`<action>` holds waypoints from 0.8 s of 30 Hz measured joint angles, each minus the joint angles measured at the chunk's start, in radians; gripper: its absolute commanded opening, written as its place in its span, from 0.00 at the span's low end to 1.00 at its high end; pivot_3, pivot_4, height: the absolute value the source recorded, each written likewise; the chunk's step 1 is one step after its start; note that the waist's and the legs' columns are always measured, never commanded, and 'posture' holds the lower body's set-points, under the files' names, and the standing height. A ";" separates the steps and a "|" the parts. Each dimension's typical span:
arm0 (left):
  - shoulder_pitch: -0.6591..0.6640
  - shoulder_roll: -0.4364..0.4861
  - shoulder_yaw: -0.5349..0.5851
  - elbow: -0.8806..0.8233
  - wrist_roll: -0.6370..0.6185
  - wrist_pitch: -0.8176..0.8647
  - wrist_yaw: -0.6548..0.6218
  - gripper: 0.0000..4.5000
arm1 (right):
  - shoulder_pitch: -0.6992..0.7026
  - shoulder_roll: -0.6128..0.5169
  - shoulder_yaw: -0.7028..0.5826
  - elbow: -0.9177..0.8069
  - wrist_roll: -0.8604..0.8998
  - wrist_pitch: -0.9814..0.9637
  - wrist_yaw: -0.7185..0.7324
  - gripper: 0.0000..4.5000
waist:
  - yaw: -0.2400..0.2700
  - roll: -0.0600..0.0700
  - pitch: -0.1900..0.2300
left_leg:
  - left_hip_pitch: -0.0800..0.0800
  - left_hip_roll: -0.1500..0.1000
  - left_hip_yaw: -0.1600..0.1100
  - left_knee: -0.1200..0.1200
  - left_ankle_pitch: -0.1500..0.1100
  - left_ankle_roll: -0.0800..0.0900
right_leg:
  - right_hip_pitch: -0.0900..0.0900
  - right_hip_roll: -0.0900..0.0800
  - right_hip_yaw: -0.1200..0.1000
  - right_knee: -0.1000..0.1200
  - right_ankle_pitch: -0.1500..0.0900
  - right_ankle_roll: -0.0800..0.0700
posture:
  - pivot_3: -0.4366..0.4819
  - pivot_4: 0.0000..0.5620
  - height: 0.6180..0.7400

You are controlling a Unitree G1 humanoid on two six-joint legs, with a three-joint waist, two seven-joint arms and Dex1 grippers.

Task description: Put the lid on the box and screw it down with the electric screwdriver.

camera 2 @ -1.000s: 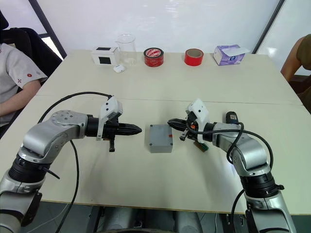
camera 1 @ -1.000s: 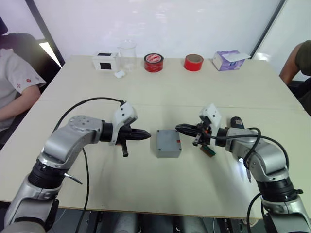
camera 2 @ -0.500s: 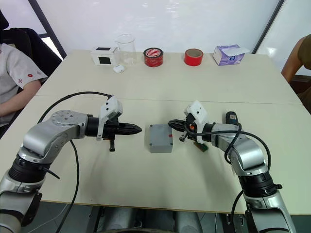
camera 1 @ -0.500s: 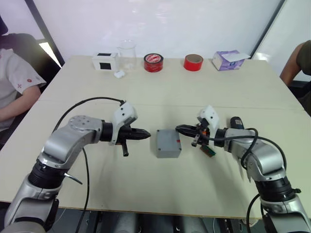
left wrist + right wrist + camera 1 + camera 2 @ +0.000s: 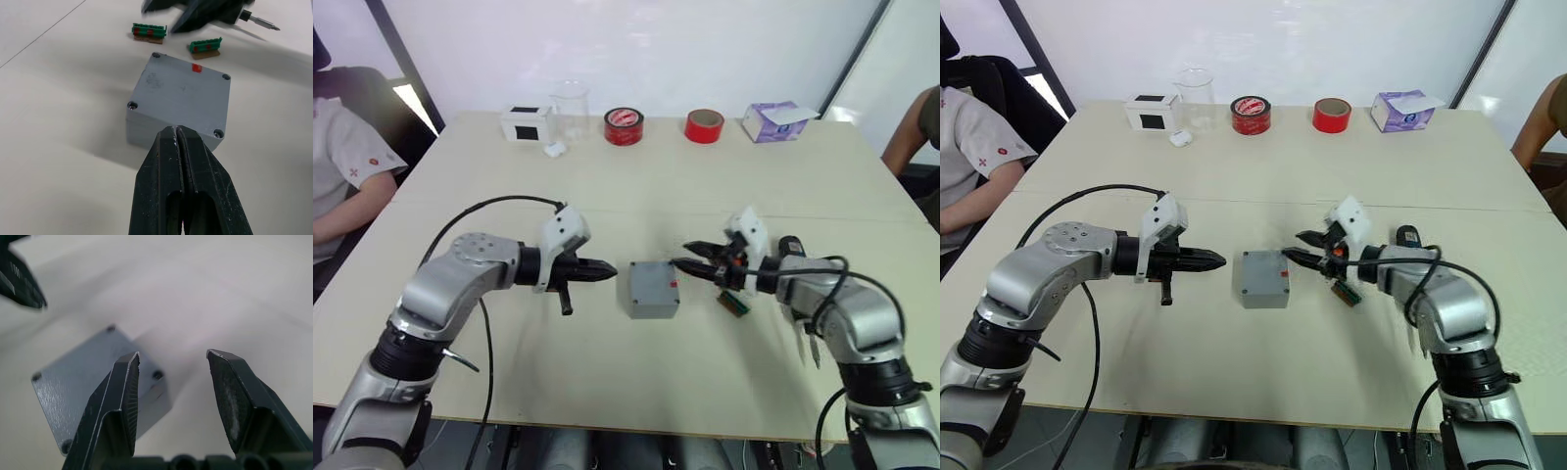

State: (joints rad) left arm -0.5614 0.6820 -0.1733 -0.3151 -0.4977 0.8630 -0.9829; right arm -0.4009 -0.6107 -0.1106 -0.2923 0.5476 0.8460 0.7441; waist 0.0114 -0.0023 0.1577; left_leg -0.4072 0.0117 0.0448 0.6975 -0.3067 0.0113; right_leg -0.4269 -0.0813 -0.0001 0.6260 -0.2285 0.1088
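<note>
Left wrist view: left gripper (image 5: 178, 134) fingers pressed together, empty, tip just short of the small grey cast-metal square box (image 5: 652, 290) mid-table. Flat grey metal lid (image 5: 183, 88) with red mark sits on the box, screws in its corners. Right gripper (image 5: 171, 364) fingers spread, empty, beside the box's other side. Two small green circuit boards (image 5: 149, 33) and black pen-shaped electric screwdriver (image 5: 1408, 238) lie beyond, toward the table's right edge.

right claw (image 5: 1304, 248) opened; drew back from box (image 5: 1264, 278)
</note>
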 measured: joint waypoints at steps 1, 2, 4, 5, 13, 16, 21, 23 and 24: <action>-0.006 -0.004 0.000 -0.005 -0.007 0.000 -0.001 0.00 | -0.012 -0.009 -0.034 -0.004 0.018 0.025 -0.014 0.67 | 0.000 0.000 0.000 | 0.000 0.000 0.000 0.000 0.000 0.000 | 0.000 0.000 0.000 0.000 0.000 0.000 | 0.48 0.27 1.00; -0.016 -0.011 0.000 -0.011 -0.014 0.000 -0.004 0.00 | -0.029 -0.030 -0.071 -0.007 0.032 0.060 -0.035 0.76 | 0.000 0.000 0.000 | 0.000 0.000 0.000 0.000 0.000 0.000 | 0.000 0.000 0.000 0.000 0.000 0.000 | 0.48 0.27 1.00; -0.038 -0.019 -0.002 -0.024 -0.022 0.000 -0.011 0.00 | -0.064 -0.104 -0.131 0.004 0.047 0.129 -0.066 0.93 | 0.001 0.000 0.001 | 0.000 0.000 0.000 0.000 0.000 0.000 | 0.000 0.000 0.000 -0.001 0.000 -0.001 | 0.48 0.27 1.00; -0.045 -0.020 -0.002 -0.027 -0.026 -0.001 -0.013 0.00 | -0.085 -0.134 -0.163 0.014 0.049 0.169 -0.087 0.98 | 0.000 0.000 0.001 | 0.000 0.000 0.000 0.000 0.000 0.000 | 0.000 0.000 0.000 -0.001 -0.001 -0.001 | 0.48 0.27 1.00; -0.073 -0.047 -0.025 -0.049 -0.034 -0.030 -0.022 0.00 | -0.150 -0.570 -0.092 0.121 0.088 0.596 -0.051 0.99 | -0.001 0.001 0.001 | 0.000 0.000 0.000 -0.002 0.000 0.000 | -0.001 0.000 0.000 -0.003 -0.002 -0.004 | 0.48 0.27 1.00; -0.072 -0.056 -0.051 -0.064 -0.034 -0.043 -0.027 0.00 | -0.077 -0.648 -0.009 0.143 0.103 0.642 0.016 0.99 | -0.003 0.000 0.001 | -0.001 0.000 0.001 -0.002 0.000 0.000 | 0.000 0.000 0.001 -0.006 -0.002 -0.004 | 0.48 0.27 1.00; -0.062 -0.074 -0.080 -0.101 -0.032 -0.060 -0.011 0.00 | -0.040 -0.620 0.034 0.199 0.127 0.711 0.048 0.99 | -0.009 0.000 0.001 | 0.000 0.001 0.002 -0.002 0.000 0.001 | 0.000 0.000 0.002 -0.006 -0.002 -0.003 | 0.48 0.27 1.00; -0.042 -0.077 -0.085 -0.105 -0.029 -0.060 0.006 0.00 | -0.087 -0.590 0.057 0.266 0.125 0.746 0.033 0.99 | -0.011 0.000 0.001 | 0.000 0.001 0.002 -0.002 0.000 0.000 | 0.000 0.000 0.002 -0.006 -0.001 -0.003 | 0.48 0.27 1.00; -0.031 -0.078 -0.087 -0.112 -0.028 -0.060 0.014 0.00 | -0.107 -0.584 0.074 0.298 0.124 0.756 0.026 0.99 | -0.010 0.000 0.001 | -0.001 0.001 0.002 -0.002 0.000 0.001 | 0.000 0.000 0.002 -0.006 -0.001 -0.003 | 0.48 0.27 1.00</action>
State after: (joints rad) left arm -0.5920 0.6037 -0.2603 -0.4275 -0.5256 0.8035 -0.9691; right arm -0.5077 -1.1947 -0.0364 0.0057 0.6714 1.6022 0.7697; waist 0.0010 -0.0022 0.1592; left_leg -0.4077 0.0123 0.0468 0.6960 -0.3070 0.0118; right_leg -0.4272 -0.0810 0.0022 0.6200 -0.2300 0.1058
